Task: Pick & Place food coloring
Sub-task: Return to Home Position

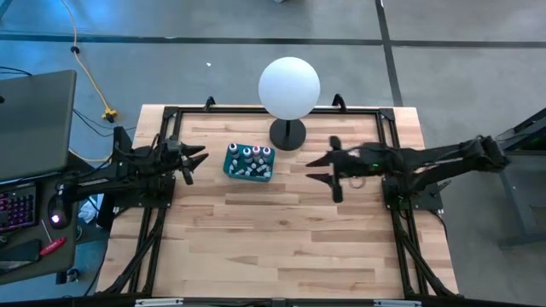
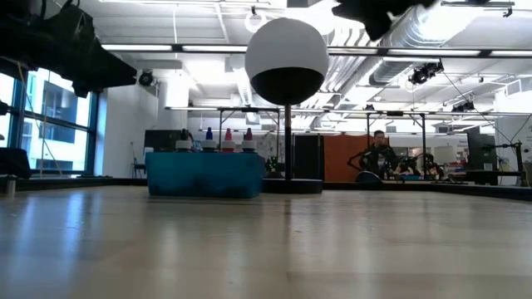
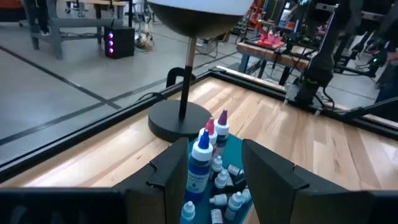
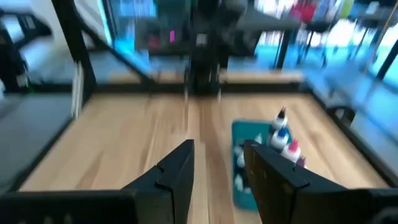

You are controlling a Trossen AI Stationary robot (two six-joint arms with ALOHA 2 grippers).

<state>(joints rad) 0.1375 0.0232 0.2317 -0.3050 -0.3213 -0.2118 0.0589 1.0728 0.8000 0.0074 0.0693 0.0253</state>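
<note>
The food coloring bottles (image 1: 249, 159) sit in a teal tray (image 1: 229, 167) on the wooden table, left of the white globe's black base (image 1: 288, 135). Some stand upright with blue, pink and dark tops (image 3: 200, 163); others lie on the tray's floor (image 3: 231, 200). My left gripper (image 1: 200, 164) hovers open just left of the tray, pointing level at it, with the bottles seen between its fingers (image 3: 214, 180) but apart from them. My right gripper (image 1: 322, 173) is open to the right of the tray, above the table, and the tray (image 4: 246, 163) lies ahead of it.
The white globe (image 1: 289, 85) on its black stand rises just behind and right of the tray (image 2: 205, 173). A black frame (image 1: 256, 109) borders the table. A laptop (image 1: 34, 124) and keyboard sit off the table's left side. Bare wood lies toward the near edge.
</note>
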